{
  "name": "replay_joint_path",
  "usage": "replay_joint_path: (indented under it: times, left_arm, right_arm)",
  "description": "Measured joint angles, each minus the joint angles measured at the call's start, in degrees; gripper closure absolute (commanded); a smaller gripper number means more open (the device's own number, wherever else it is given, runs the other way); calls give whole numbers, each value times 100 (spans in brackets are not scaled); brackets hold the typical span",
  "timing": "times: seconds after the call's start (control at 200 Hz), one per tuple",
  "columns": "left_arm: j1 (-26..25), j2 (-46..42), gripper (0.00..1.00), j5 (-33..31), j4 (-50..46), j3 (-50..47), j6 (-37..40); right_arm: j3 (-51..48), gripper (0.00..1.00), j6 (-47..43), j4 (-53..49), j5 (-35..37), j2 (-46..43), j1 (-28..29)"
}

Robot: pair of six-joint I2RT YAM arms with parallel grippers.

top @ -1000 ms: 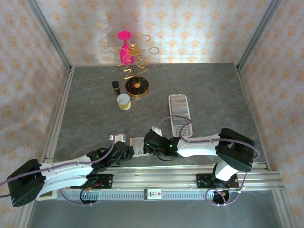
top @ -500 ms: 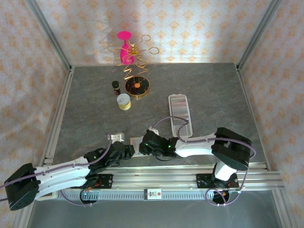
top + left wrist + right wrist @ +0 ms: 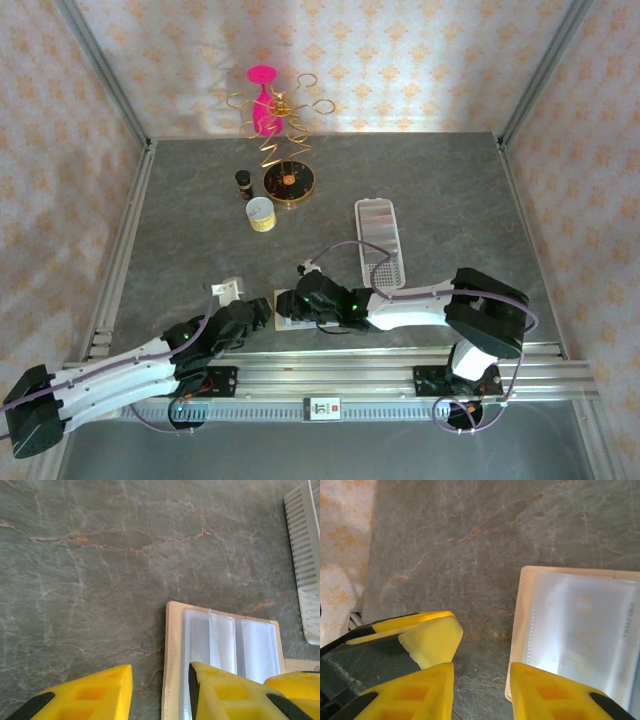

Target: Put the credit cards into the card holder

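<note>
A long white perforated tray lies right of centre, and its end shows in the left wrist view [image 3: 305,570]. The card holder, a beige wallet [image 3: 283,320] with clear sleeves, lies open near the front edge. One sleeve holds a pale credit card [image 3: 580,650] with gold lettering. My left gripper [image 3: 161,672] is open astride the wallet's [image 3: 225,650] left edge, one finger over a sleeve. My right gripper [image 3: 482,672] is open too, bare table between its fingers, its right finger over the wallet's [image 3: 520,630] rim. Both grippers [image 3: 250,312] [image 3: 295,300] meet at the wallet.
At the back left stand a gold wire stand with a pink glass [image 3: 265,105], a dark round base [image 3: 290,181], a small dark bottle [image 3: 243,180] and a gold-rimmed tin [image 3: 260,213]. A metal rail [image 3: 330,375] runs along the near edge. Patterned walls enclose the table.
Both grippers have opened at the wallet. The left arm has drawn back toward the near left, and the right gripper has shifted left over the wallet.
</note>
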Motion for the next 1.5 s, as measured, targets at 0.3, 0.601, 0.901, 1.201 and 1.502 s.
replay_joint_path:
  times: [0.3,0.601,0.901,1.201,1.502]
  left_arm:
    - [0,-522,61,-201,-232,7,33]
    - [0,-76,63,343,138,315,599]
    - [0,654,64,1027,907,391,1008]
    - [0,702,70,1303,1014,389,1213]
    - [0,717,76,1384,1075,376,1215]
  right_arm:
    - [-48,65,-2634,-57,1180,-1939,-111]
    - [162,65,-7757,-1545,1137,-3016,-1108]
    - [345,28,-11195,-3292,260,-2892,-3694]
    - [428,21,-12850,-3637,236,-1674,-4127]
    - [424,22,-13435,-3263,146,-1060,-4133]
